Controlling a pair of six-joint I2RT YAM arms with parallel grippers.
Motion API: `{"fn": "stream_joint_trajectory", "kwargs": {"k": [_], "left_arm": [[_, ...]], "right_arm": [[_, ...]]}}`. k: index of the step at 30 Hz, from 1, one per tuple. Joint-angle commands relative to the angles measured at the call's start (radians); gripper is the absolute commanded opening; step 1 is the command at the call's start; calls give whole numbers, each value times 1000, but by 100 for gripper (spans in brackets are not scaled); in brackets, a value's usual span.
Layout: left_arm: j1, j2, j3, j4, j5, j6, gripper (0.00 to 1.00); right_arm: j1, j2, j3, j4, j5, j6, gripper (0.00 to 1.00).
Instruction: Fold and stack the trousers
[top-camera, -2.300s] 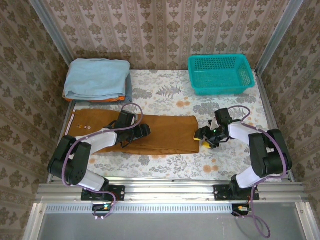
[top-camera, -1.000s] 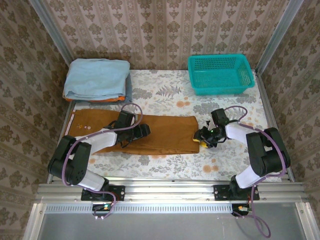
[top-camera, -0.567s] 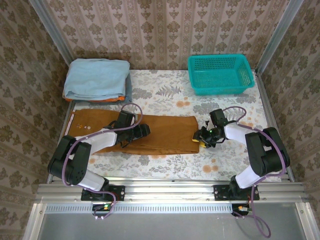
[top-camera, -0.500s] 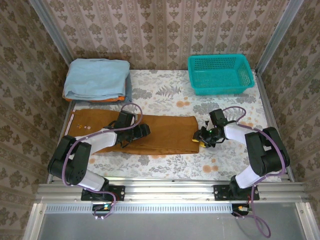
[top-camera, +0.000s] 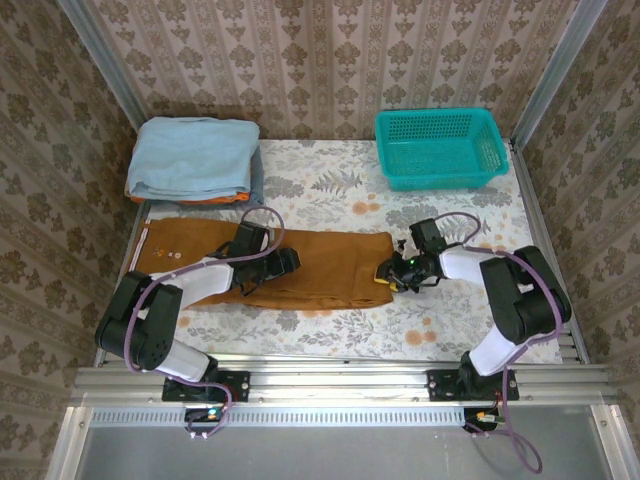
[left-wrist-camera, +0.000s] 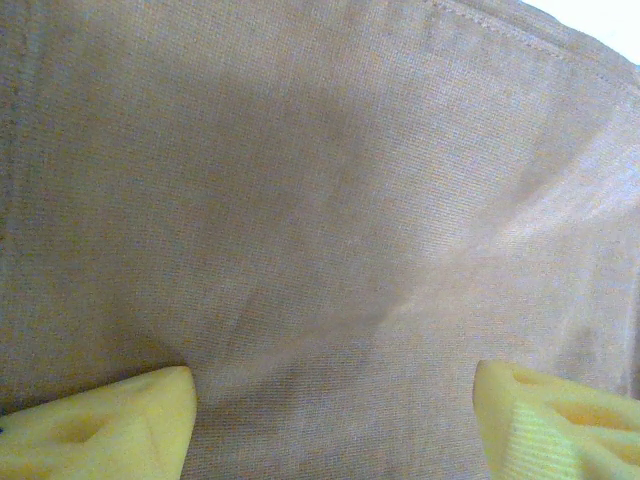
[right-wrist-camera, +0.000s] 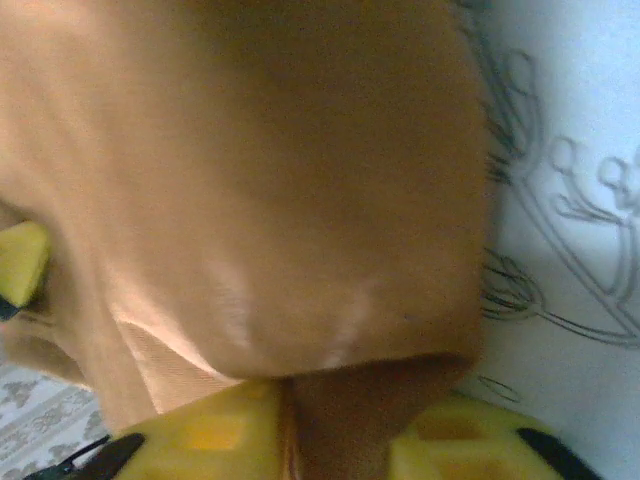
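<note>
**Top view.** The trousers (top-camera: 330, 265), rust-brown cloth with pale trim at the waistband, lie flat as one long band on the flower-patterned counter (top-camera: 330, 190). The waistband is at the counter's left edge and the leg ends lie right of its middle, nearer the near edge than the far. At the far left corner a light blue folded garment (top-camera: 192, 158) sits on a thin orange cloth (top-camera: 205, 199). At the far right corner stands a teal basket (top-camera: 440, 148). The left pincer (top-camera: 288, 260) rests on the middle of the trousers. The right pincer (top-camera: 392, 278) meets the near corner of the leg ends.

**Left wrist view.** This view resolves what the top view cannot. The left pincer (left-wrist-camera: 335, 420) stands wide open, its yellow fingers (left-wrist-camera: 100, 430) well apart on smooth, fine-woven cloth, gripping nothing. A stitched seam runs at upper right.

**Right wrist view.** The right pincer (right-wrist-camera: 335, 440) is closing upon a fold of the trousers' hem, the cloth not yet pinched between its yellow pads (right-wrist-camera: 200, 440). The counter's printed pattern shows at right.
</note>
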Motion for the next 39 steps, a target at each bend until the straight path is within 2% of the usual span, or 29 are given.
{"fn": "stream_joint_trajectory", "kwargs": {"k": [1, 4, 8, 11, 14, 18, 21, 25, 29, 32, 36, 39], "left_arm": [[2, -7, -27, -59, 40, 9, 74], [2, -36, -6, -97, 46, 18, 75], [7, -122, 42, -199, 20, 43, 81], [59, -189, 83, -286, -10, 65, 84], [114, -244, 106, -373, -52, 81, 85], [229, -306, 98, -476, -145, 85, 87], [332, -339, 73, -506, -171, 93, 88], [442, -358, 49, -508, -181, 101, 88], [479, -367, 49, -511, -212, 106, 89], [485, -353, 44, -486, -202, 112, 88], [474, -281, 9, -400, -113, 103, 84], [442, -236, -40, -263, -2, 86, 83]], "right_arm": [[65, 36, -22, 136, -158, 3, 15], [5, -26, -24, 42, -122, -28, 1], [-114, -140, 7, -223, -35, -143, 0], [-190, -223, 38, -405, 18, -237, 0], [-253, -311, 51, -508, 62, -250, 0], [-317, -402, 111, -641, 162, -280, 0], [-386, -432, 182, -724, 236, -308, 0], [-471, -449, 273, -749, 279, -298, 0], [-515, -410, 413, -805, 317, -324, 0], [-539, -371, 520, -844, 289, -349, 0], [-527, -318, 634, -868, 222, -347, 0], [-459, -294, 688, -878, 206, -347, 0]]}}
